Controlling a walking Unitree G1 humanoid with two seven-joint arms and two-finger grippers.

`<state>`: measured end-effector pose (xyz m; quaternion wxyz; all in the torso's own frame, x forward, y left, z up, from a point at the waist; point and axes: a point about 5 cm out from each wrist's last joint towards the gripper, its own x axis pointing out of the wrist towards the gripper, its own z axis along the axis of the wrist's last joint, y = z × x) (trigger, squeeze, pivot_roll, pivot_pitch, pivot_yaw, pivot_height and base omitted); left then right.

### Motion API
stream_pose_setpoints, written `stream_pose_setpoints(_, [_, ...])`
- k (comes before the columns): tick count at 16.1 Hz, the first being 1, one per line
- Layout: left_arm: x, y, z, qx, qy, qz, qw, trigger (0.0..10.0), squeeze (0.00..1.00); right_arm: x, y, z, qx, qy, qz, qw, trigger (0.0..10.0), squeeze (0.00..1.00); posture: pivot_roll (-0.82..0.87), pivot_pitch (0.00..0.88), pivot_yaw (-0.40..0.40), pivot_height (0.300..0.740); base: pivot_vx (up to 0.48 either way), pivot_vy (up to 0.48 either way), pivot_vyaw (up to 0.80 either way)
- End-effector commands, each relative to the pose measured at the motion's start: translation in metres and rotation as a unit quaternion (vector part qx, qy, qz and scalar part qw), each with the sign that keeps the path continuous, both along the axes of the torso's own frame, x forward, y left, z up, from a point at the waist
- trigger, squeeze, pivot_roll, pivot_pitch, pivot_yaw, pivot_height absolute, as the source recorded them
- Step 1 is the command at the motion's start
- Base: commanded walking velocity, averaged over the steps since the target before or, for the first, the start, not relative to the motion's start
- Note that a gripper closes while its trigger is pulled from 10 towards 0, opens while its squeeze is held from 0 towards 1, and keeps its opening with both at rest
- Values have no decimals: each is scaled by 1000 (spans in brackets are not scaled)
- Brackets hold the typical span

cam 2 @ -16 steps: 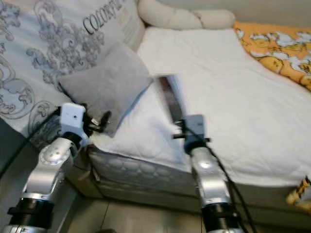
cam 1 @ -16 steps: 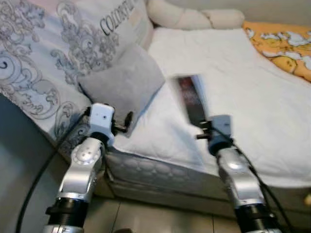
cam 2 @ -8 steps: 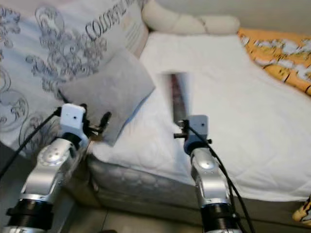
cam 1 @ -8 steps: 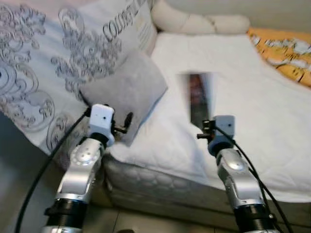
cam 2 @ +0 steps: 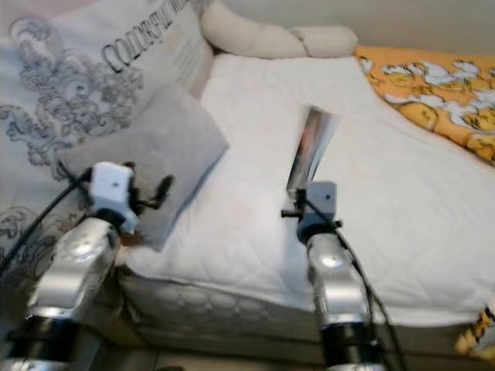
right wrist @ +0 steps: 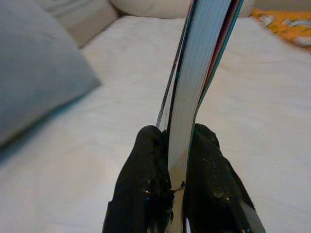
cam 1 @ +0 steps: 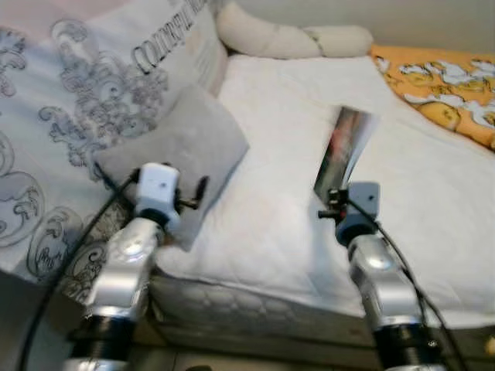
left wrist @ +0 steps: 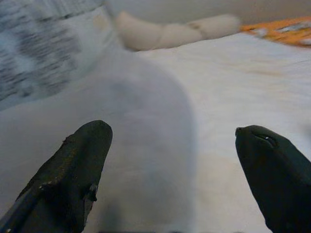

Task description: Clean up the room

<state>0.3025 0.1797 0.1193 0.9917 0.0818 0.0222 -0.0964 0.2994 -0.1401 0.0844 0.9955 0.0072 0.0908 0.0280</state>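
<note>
My right gripper [right wrist: 176,145] is shut on a thin book [cam 1: 344,149] and holds it up on edge above the white mattress [cam 1: 271,139]. In the right wrist view the book's page block [right wrist: 199,58] rises from between my two black fingers [right wrist: 146,160]. My left gripper [left wrist: 170,160] is open, its fingers [left wrist: 73,170] spread wide with nothing between them. It hovers at the near edge of the grey cushion [cam 1: 182,151], which lies at the mattress's left side.
A large patterned pillow [cam 1: 85,100] leans at the left behind the grey cushion. A cream bolster [cam 1: 286,39] lies along the head of the bed. An orange patterned blanket [cam 1: 441,85] covers the far right. The mattress's quilted front edge [cam 1: 247,297] is close to my arms.
The whole view has shifted, so the camera moved. The book in my right gripper now tilts to the right and appears sharper. My left gripper stays open by the grey cushion.
</note>
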Motion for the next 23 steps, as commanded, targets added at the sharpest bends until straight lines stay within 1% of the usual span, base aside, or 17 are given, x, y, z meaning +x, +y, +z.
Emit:
stream_pose_setpoints(1, [2,-5,4,-2,-5,-9,1000,10000,0,4,1,10,-5,-23,7,1000,10000,0,40,0,26,740,322,0,0])
stream_pose_setpoints(13, [3,-4,5,-3,-5,-9,1000,10000,0,6,3,11,-10,-25,10,1000,10000,0,43,0,33,740,321,0,0])
stream_pose_setpoints(15, [3,-5,4,-2,0,-16,1000,10000,0,6,5,10,5,-18,19,1000,10000,0,42,0,36,740,302,0,0])
stream_pose_setpoints(16, [1,-10,1,9,12,-55,998,10000,0,9,7,12,15,-6,35,999,10000,0,36,0,41,740,0,0,0])
stream_pose_setpoints(17, [0,-13,0,14,15,-71,997,10000,0,11,6,13,22,-5,39,999,10000,0,36,0,42,740,0,0,0])
stream_pose_setpoints(18, [-2,-17,-3,24,29,-112,993,10000,0,16,6,17,43,1,50,998,10000,0,33,0,46,740,0,0,0])
stream_pose_setpoints(19, [-6,-22,-3,25,34,-147,988,10000,0,21,5,19,27,8,60,998,10000,0,30,0,48,740,0,0,0])
stream_pose_setpoints(20, [-9,-27,-3,26,38,-180,983,10000,0,27,3,20,23,22,63,998,10000,0,30,0,47,740,0,0,0])
stream_pose_setpoints(21, [-10,-29,-2,26,41,-201,978,10000,0,31,2,21,37,37,59,997,10000,0,32,0,47,740,0,0,0])
stream_pose_setpoints(22, [-12,-33,-2,25,56,-237,970,10000,0,35,4,20,57,64,67,994,10000,0,34,0,45,740,0,0,0])
stream_pose_setpoints(23, [-15,-36,-3,37,68,-275,958,10000,0,40,6,19,73,79,80,991,10000,0,37,0,45,740,0,0,0])
